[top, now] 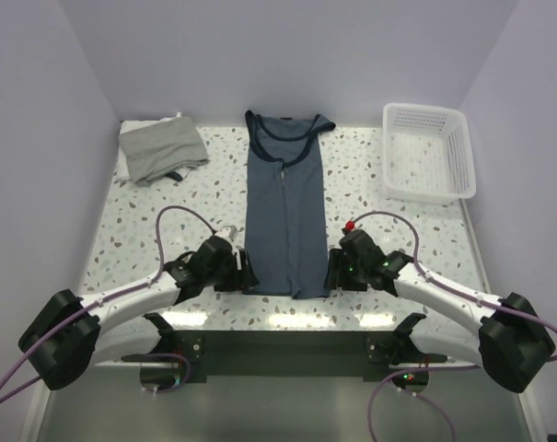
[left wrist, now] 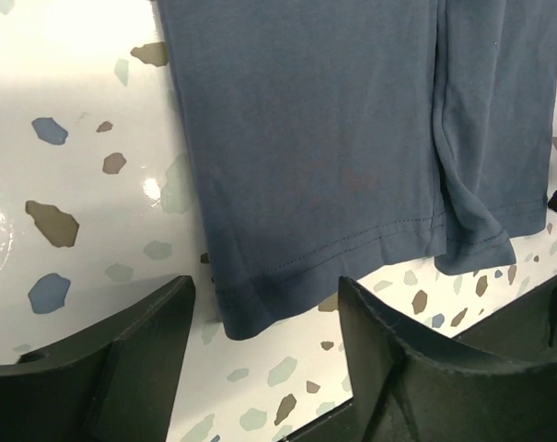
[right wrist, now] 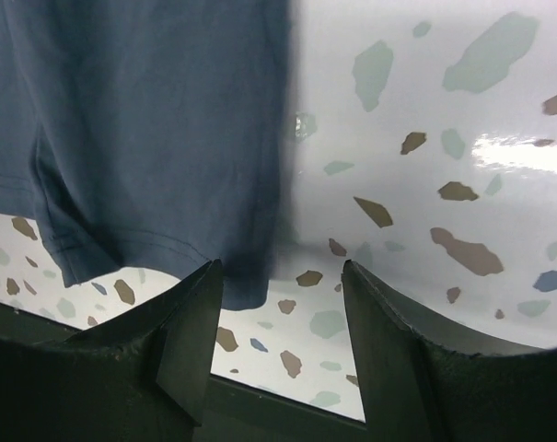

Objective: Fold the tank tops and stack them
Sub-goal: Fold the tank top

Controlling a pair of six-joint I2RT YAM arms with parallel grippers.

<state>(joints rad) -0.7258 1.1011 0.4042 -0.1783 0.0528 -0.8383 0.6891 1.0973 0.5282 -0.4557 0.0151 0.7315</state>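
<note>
The navy tank top (top: 285, 207) lies flat in the table's middle, both sides folded inward into a long strip, neck at the far end. The grey tank top (top: 163, 147) lies folded at the far left. My left gripper (top: 246, 274) is open at the hem's near left corner; the left wrist view shows that corner (left wrist: 250, 308) between my open fingers (left wrist: 131, 359). My right gripper (top: 331, 270) is open at the hem's near right corner, which shows in the right wrist view (right wrist: 250, 276) by my left finger (right wrist: 181, 341). Neither holds cloth.
A white mesh basket (top: 427, 152) stands at the far right. The table's near edge (top: 287, 322) runs just behind both grippers. White walls close the back and sides.
</note>
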